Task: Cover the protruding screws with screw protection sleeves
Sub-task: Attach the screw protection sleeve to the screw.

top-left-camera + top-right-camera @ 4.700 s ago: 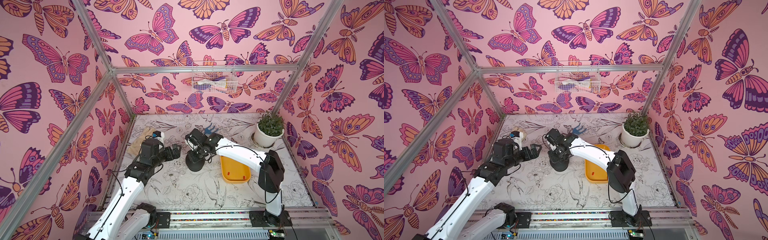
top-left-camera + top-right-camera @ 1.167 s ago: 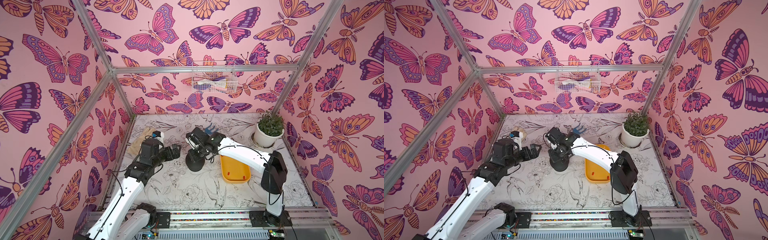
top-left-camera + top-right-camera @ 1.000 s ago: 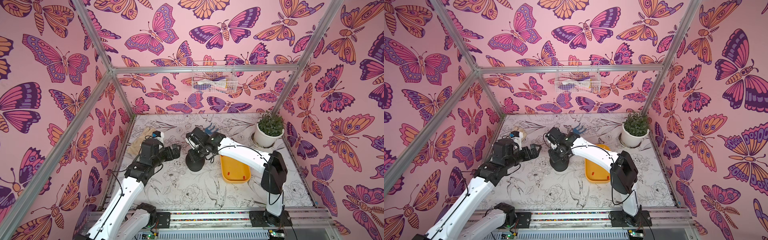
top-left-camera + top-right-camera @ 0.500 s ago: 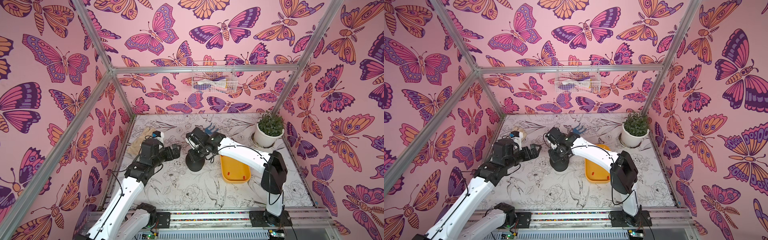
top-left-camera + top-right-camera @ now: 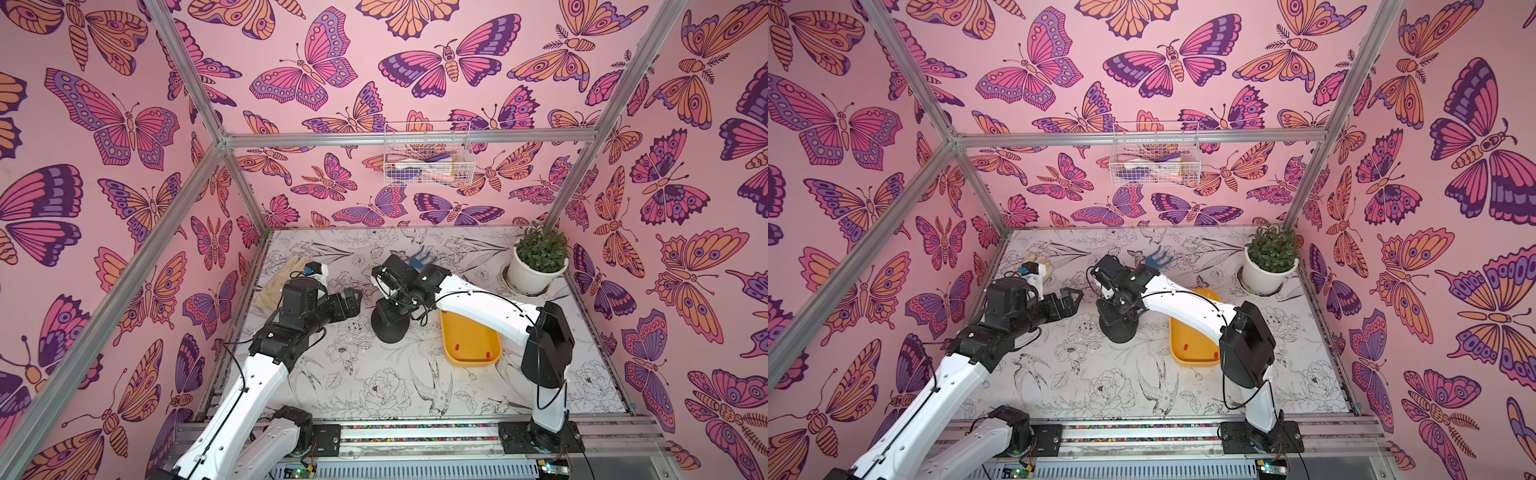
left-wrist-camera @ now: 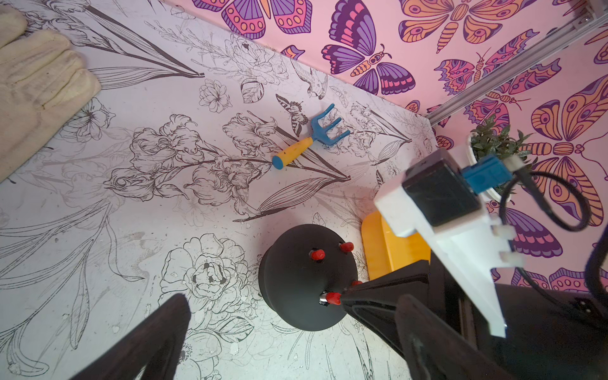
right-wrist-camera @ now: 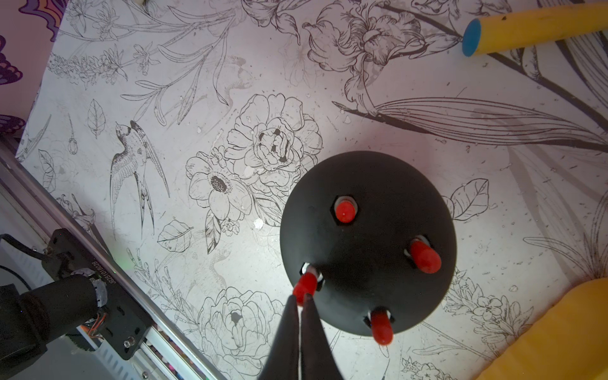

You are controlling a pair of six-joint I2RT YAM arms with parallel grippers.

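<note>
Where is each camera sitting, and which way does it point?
Both top views: high up front, looking down at the table; left arm, right arm show.
Left wrist: on the left arm, facing the black dome; open left gripper shows.
Right wrist: above the dome, looking down; shut right gripper at a red sleeve.
Shared: dome and yellow tray, all views.

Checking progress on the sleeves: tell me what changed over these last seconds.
Little. The right arm shifted its elbow slightly to its right early on. The right end effector stayed shut, tips against a sleeve on the dome. The left arm, open left end effector, tray and its two loose sleeves stayed put.
</note>
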